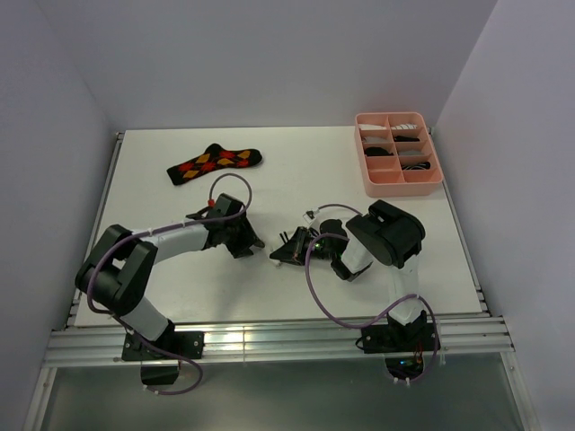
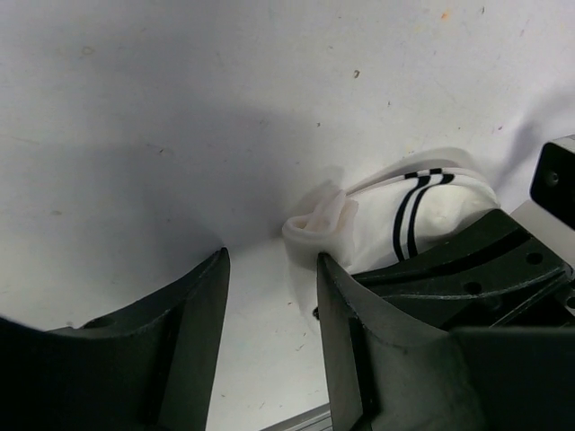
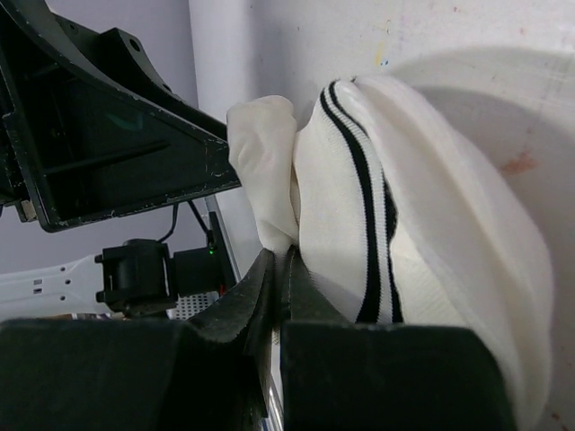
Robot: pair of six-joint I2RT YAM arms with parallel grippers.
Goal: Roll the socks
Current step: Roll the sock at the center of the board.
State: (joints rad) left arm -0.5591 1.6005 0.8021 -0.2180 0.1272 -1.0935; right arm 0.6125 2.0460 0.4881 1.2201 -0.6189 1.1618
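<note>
The right hand (image 3: 278, 262) is closed tight, its two fingers pressed together on a fold of the white sock (image 3: 422, 233). The rest of the sock bulges beyond and to one side of the fingertips, two black cuff stripes running over the bunched fabric. The left hand (image 2: 271, 269) stands about half open with only bare desk (image 2: 180, 108) in its gap, and it grips nothing. The sock's rolled edge lies just past the finger nearer the right hand. Whether that fingertip touches the fabric I cannot tell.

The wrist views show this sock best. From above, the two hands meet nose to nose and I can make out only a little of it. The overhead view alone shows the argyle sock (image 1: 214, 162), flat on the desk well beyond the left hand. It also shows the pink tray (image 1: 361, 153), far beyond the right hand near the back corner. The right wrist view has the left hand's black body close in front, up and to the left.

Both arms reach inward from their bases with elbows bent and wrists low over the desk, each hand pointing at the other.
</note>
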